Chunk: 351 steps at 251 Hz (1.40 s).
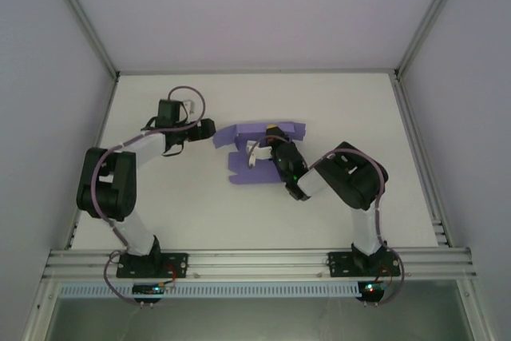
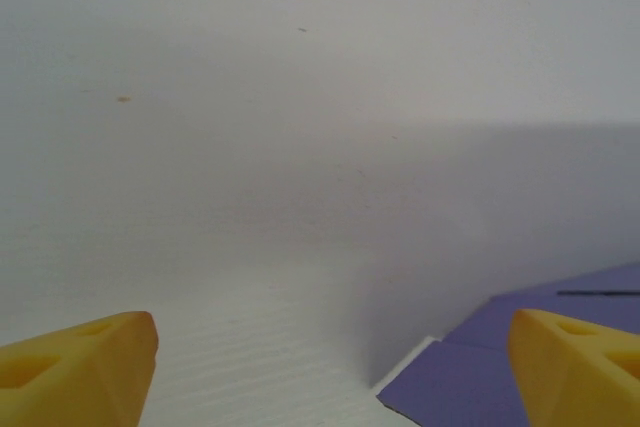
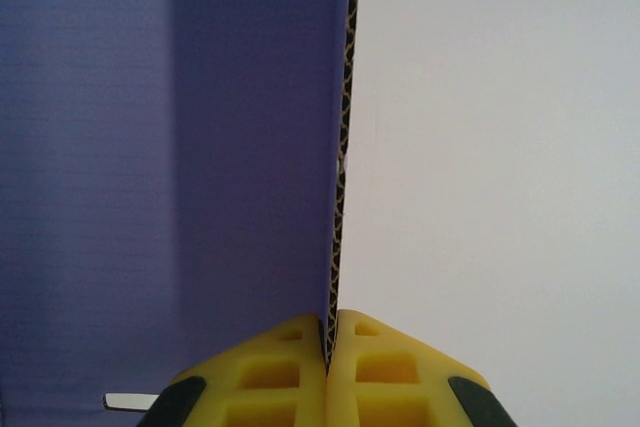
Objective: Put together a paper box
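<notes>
One paper box [image 3: 200, 147] edge is standing pinched in the right pincer [image 3: 328, 339]; left pincer [image 2: 332, 342] is hovering wide over bare table [image 2: 300, 147].

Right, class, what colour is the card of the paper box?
The paper box is lavender-purple, clearest in the right wrist view.

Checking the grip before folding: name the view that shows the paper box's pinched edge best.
Right wrist: the paper box shows its corrugated edge running straight into the shut right gripper. Top external gives its whole outline on the table, small; left wrist catches one flat corner.
</notes>
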Motion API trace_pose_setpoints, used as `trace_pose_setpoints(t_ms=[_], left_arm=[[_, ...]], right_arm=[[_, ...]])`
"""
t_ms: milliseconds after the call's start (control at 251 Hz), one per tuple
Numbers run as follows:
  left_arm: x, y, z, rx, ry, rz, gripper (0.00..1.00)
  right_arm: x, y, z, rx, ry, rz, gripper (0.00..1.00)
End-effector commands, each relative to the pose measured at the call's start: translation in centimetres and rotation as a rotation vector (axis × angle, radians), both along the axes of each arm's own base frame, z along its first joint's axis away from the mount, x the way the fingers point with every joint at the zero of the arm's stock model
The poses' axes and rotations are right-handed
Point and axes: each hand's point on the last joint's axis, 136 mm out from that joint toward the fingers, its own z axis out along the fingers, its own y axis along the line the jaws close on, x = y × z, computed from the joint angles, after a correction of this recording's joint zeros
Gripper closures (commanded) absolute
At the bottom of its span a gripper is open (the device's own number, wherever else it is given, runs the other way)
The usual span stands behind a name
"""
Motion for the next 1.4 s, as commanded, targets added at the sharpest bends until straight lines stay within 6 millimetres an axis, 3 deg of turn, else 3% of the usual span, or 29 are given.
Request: trace_pose_setpoints(t_ms=[0,100,363,595,818,938,1102,1241,1397], left_arm=[[-2.2,-3.0,-1.4,-0.022,0.038,-0.153,0.16],[-3.1,-4.2,-1.6,-0.004,0.037,-0.209,0.22],[-5.6,-6.7,-2.4,0.018,0.037,-0.351,0.25],[-4.6,-10.3,-0.4,-0.057,-0.064,-0.451,0.22],[-1.8,-13.7,2.5,-0.239,-0.138,-0.414,0.21],[-0.5,-13.7,2.8,-0.266,-0.153,-0.349,0.21],[-1.3,-13.3,2.0,-0.231,-0.135,-0.359,0.21],[-2.4,-10.4,0.0,-0.102,-0.101,-0.282,0.21],[-3.2,-5.6,-0.2,-0.022,-0.074,-0.125,0.19]], right_arm=[[0.0,-0.3,-0.9,-0.012,0.061,-0.03,1.0],[0.0,-0.5,-0.9,-0.013,0.063,-0.041,1.0],[0.0,-0.8,-1.3,-0.008,0.091,-0.055,1.0],[-0.2,-0.5,-1.7,-0.006,0.115,-0.053,1.0],[-0.4,-0.1,-2.3,0.011,0.158,-0.042,1.0],[-0.3,-0.1,-2.1,0.045,0.172,-0.047,1.0],[0.1,-0.9,-1.9,0.073,0.181,-0.067,1.0],[0.3,-1.8,-1.4,0.078,0.173,-0.092,1.0],[0.4,-2.5,-1.1,0.071,0.167,-0.113,1.0]])
